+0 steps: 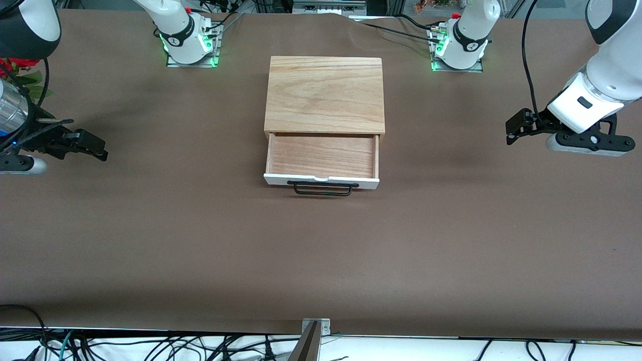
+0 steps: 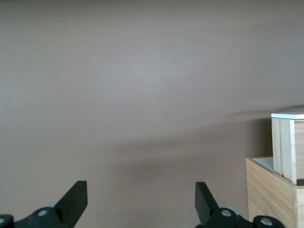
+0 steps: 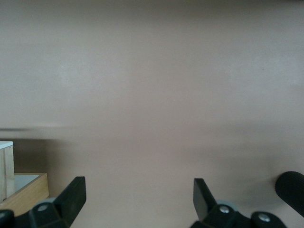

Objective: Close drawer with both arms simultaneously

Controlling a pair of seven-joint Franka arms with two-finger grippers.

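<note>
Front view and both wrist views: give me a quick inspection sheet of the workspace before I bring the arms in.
Surface: brown table cover, flat.
Job's things: drawer pulled out of the oak box, empty; white front panel and black wire handle face the front camera.
Clutter: nothing seen on the table.
Grippers: left gripper open, over the left arm's end of the table; right gripper open, over the right arm's end. Neither touches the drawer.
Cables: black cables by the bases; tangle below the table edge.
Surroundings: red flowers at the edge.
</note>
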